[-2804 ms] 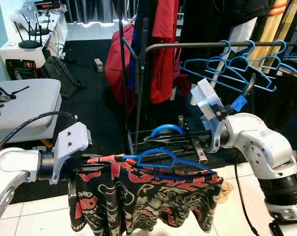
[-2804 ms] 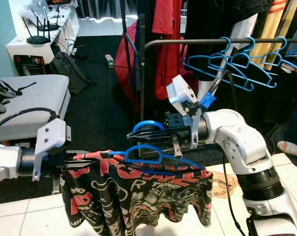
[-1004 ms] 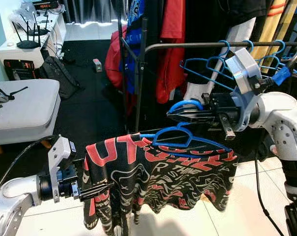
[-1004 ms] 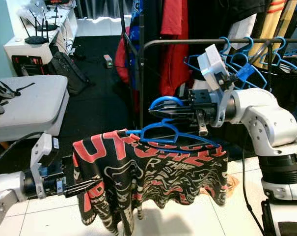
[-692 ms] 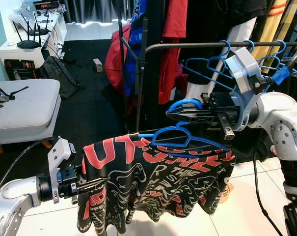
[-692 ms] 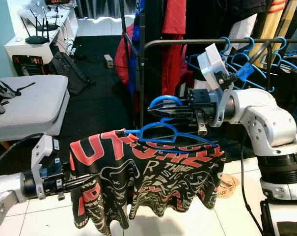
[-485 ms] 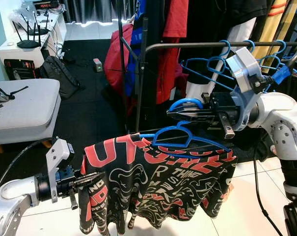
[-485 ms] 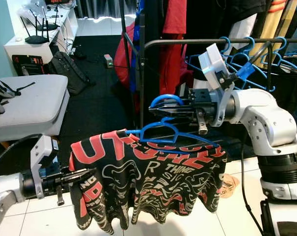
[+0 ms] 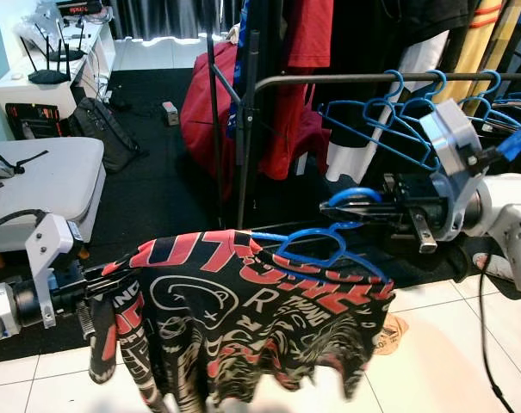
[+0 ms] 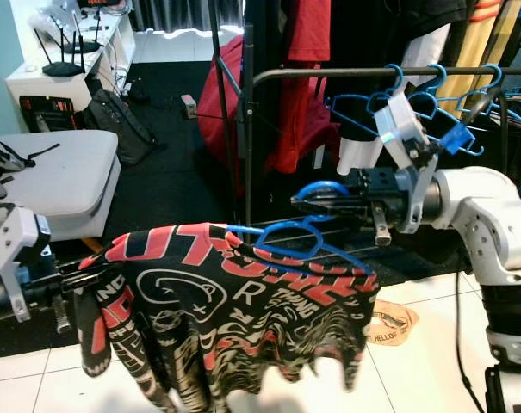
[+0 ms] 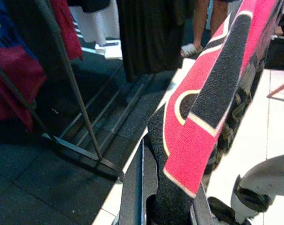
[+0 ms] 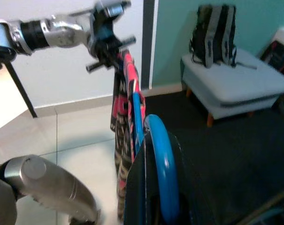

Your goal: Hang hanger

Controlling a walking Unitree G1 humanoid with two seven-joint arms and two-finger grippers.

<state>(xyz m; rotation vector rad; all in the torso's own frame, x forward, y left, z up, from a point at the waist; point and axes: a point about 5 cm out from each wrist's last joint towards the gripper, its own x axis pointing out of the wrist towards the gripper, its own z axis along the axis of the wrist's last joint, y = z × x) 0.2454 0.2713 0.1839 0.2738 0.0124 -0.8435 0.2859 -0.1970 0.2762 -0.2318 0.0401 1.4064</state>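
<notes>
A blue hanger [image 9: 316, 245] carries a black and red printed shirt [image 9: 243, 318] in front of the clothes rack. My right gripper [image 9: 333, 206] is shut on the hanger's hook [image 12: 160, 154], holding it below the dark rail [image 9: 372, 79] and under the left end of the empty blue hangers [image 9: 389, 116]. At the lower left my left gripper [image 9: 112, 277] is shut on the shirt's left edge [image 11: 198, 122], which is stretched out sideways. The cloth hides that gripper's fingertips.
The rack's upright post [image 9: 247, 129] and hanging red clothes [image 9: 286, 86] stand just behind the shirt. A grey ottoman [image 9: 36, 185] is at the left, with a backpack [image 9: 105, 129] and a white table with routers [image 9: 45, 77] beyond. A person's foot [image 11: 194, 48] stands by the rack.
My right gripper has carried the hanger to the right. The left gripper has moved left, pulling the shirt's edge out so the cloth spreads wider.
</notes>
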